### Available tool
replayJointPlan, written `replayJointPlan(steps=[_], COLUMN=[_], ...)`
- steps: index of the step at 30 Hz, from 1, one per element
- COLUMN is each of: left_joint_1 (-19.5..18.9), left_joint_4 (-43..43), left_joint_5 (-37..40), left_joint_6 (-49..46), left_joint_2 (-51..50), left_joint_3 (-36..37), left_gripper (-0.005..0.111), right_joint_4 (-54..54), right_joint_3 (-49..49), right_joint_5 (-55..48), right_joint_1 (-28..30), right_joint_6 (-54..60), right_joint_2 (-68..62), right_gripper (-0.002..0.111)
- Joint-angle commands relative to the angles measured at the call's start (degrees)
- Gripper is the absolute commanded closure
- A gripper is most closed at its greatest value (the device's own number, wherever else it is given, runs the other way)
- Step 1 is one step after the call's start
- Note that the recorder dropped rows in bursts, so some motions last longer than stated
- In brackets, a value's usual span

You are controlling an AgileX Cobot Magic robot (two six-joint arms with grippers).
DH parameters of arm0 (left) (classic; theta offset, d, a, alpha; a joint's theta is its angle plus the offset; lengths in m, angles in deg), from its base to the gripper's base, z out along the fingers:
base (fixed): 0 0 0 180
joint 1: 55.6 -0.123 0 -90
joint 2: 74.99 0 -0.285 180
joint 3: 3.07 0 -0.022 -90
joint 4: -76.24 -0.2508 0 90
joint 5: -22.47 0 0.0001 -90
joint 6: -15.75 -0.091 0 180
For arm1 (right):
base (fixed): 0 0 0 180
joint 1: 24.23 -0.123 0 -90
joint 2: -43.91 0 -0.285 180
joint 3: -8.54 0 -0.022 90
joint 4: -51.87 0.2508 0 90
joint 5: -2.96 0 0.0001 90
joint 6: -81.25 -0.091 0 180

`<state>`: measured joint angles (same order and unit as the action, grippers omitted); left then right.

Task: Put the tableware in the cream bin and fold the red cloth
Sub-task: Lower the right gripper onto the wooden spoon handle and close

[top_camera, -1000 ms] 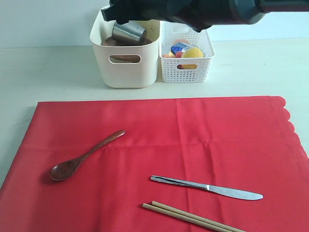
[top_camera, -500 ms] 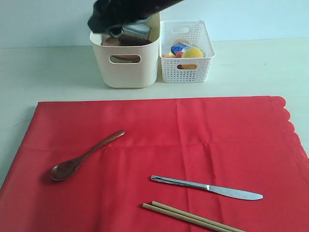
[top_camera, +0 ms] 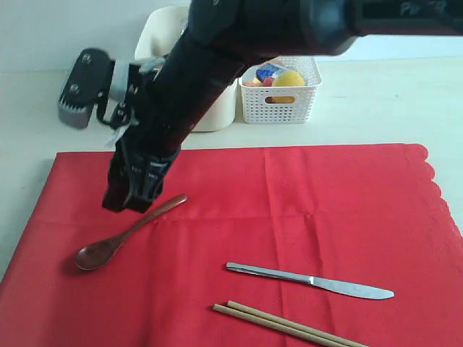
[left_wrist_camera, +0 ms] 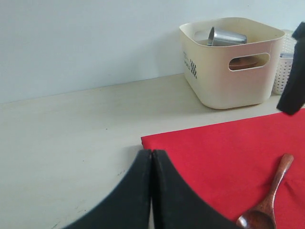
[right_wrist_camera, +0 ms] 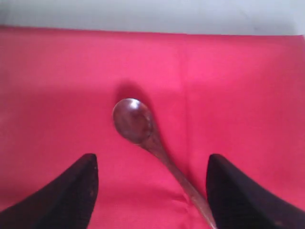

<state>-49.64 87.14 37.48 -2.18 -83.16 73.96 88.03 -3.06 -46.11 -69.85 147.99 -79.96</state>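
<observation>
Red cloth [top_camera: 325, 210] lies flat across the near part of the pale tabletop [top_camera: 376, 101], its scalloped edge to the right, with three pieces of tableware on it. The dark brown spoon [top_camera: 126, 235] rests near the cloth's left edge, its bowl toward the near left corner and its handle angled toward the far edge. The silver knife [top_camera: 307, 280] lies close to the cloth's near edge, about midway along it. The pair of tan wooden chopsticks [top_camera: 289, 325] sits just beside the knife, nearer that edge, and runs out of the picture.

The right gripper [top_camera: 130, 204], on a black arm reaching across from the right, hangs over the spoon's handle. The right wrist view shows its jaws spread wide, with one of the fingers [right_wrist_camera: 66, 195] on either side of the spoon and neither touching it. The left gripper [left_wrist_camera: 151, 191] is well short of the cloth's far left corner, over bare tabletop, its jaws pressed together with nothing between them.

Toward the tabletop's far edge stands the cream bin [left_wrist_camera: 228, 71]. It holds the tilted shiny steel cup [left_wrist_camera: 226, 36], and a brown wooden plate [left_wrist_camera: 245, 62] shows through its handle cut-out. The white lattice basket [top_camera: 289, 101] stands just beside the bin on its right, with a yellow lemon [top_camera: 288, 78] among the toy food inside.
</observation>
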Motion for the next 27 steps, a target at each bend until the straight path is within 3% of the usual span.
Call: replayJointPlan(steps=[1,12,17,23,26,27], left_joint_1=[0.0,0.0,0.0,0.0,0.0,0.0], left_joint_4=[0.0,0.0,0.0,0.0,0.0,0.0], left_joint_5=[-0.1,-0.1,-0.1,-0.1,-0.1,-0.1], left_joint_6=[0.0,0.0,0.0,0.0,0.0,0.0], left_joint_2=[0.4,0.4,0.4,0.4,0.4,0.4], left_joint_3=[0.2,0.2,0.2,0.2,0.2,0.2], left_gripper=[0.105,0.105,0.105,0.105,0.105,0.105], right_joint_4=[-6.5,-12.8,-14.8,-14.8,-14.8,-14.8], right_joint_3=[-0.3,-0.3,-0.3,-0.3,-0.3,-0.3], right_joint_5=[1.2,11.6,11.7,11.2,10.8,10.5], right_joint_1=[-3.7,-5.3,-5.3,-5.3,-5.3,-5.3], right_joint_6=[1.2,-3.0,-5.3,-6.8,-6.9,-6.9], right_joint_2=[-2.9,-9.0,-11.9,-13.2,-13.1,-12.9], right_gripper=[0.047,0.047,0.048,0.091,0.108,0.108])
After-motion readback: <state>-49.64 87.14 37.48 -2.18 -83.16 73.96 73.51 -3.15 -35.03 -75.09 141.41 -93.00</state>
